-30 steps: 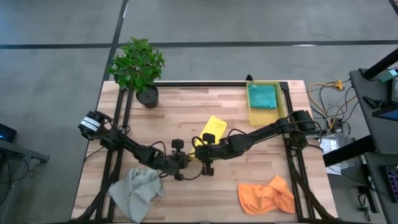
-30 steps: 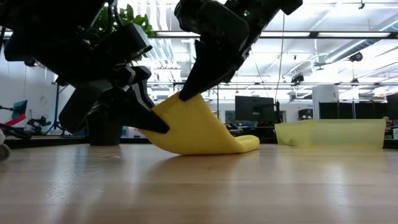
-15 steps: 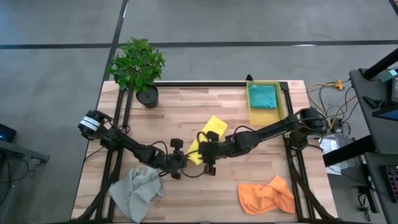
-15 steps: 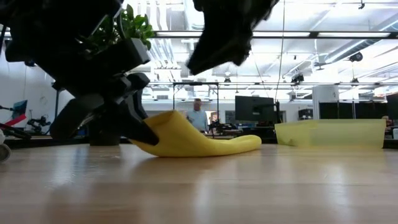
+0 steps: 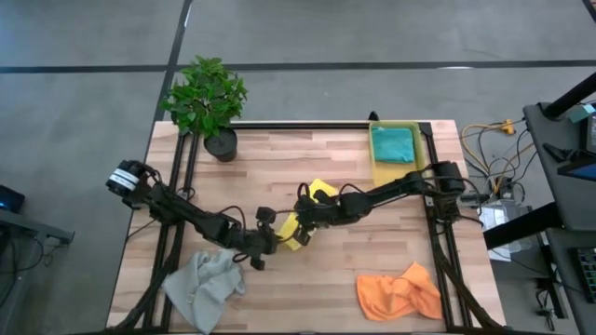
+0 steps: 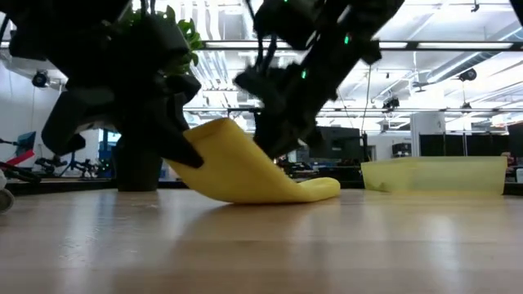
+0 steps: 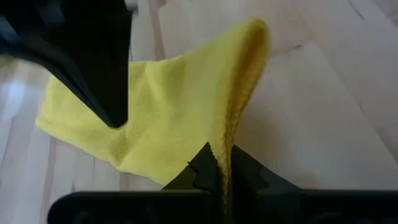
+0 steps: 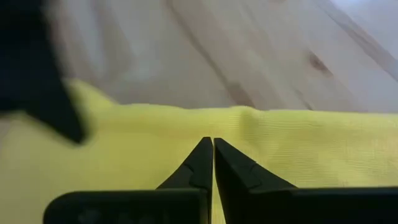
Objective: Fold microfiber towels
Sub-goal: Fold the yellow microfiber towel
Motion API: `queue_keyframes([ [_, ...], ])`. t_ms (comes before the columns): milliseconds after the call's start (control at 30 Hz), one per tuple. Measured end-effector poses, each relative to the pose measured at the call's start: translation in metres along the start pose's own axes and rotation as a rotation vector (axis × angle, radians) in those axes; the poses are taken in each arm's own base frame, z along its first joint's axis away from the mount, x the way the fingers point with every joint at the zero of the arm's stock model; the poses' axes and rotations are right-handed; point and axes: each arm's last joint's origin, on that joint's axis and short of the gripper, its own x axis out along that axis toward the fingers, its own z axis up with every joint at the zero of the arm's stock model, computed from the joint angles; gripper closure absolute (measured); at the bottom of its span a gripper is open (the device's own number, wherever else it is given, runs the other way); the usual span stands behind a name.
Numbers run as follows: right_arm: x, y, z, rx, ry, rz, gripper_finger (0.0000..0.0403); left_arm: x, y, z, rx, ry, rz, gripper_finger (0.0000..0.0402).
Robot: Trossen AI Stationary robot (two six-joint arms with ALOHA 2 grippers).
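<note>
The yellow towel (image 5: 296, 233) lies mid-table, its far part (image 6: 315, 189) flat on the wood and its near edge raised. My left gripper (image 5: 279, 238) is shut on that raised edge. My right gripper (image 5: 304, 210) is shut, its fingertips down on the towel's middle (image 8: 261, 155). The grey towel (image 5: 205, 285) lies crumpled at the near left and the orange towel (image 5: 400, 292) at the near right. The teal towel (image 5: 393, 144) lies folded inside the yellow bin (image 5: 380, 173). My left gripper pinches the yellow towel's near edge (image 7: 231, 140) between its two fingers, coming low from the table's near left. That edge stands lifted off the wood (image 6: 214, 135) and the cloth slopes down to its far part on the table. My right gripper's shut fingertips (image 8: 212, 149) rest on the towel's upper face near its middle, slanting down from the right. Nothing shows between the fingers.
A potted plant (image 5: 207, 98) stands at the far left corner. The yellow bin sits at the far right by the table frame. Bare wood lies between the yellow towel and the orange and grey towels at the near edge.
My right gripper has let go of the yellow towel's raised edge and lifted off. It then went toward the far edge and came down shut on the towel's middle. The raised edge sagged low, then rose again in my left gripper, which still holds it.
</note>
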Motion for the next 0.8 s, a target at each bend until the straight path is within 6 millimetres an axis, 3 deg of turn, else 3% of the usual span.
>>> queue_keyframes([
  [200,0.025,-0.008,-0.012,0.081,0.07,-0.003,0.0394,-0.007,0.004,0.006,-0.009,-0.021,0.001,0.0401],
  [300,0.027,-0.01,-0.013,0.113,0.094,0.01,0.0394,-0.009,0.005,0.008,-0.008,-0.018,0.002,0.0401],
  [533,0.002,-0.005,-0.009,0.101,0.059,-0.023,0.0394,-0.013,0.006,0.003,0.022,0.049,-0.038,0.0401],
  [800,-0.008,0.007,-0.045,0.158,0.125,-0.012,0.0394,-0.019,0.008,0.003,0.024,0.056,-0.055,0.0402],
])
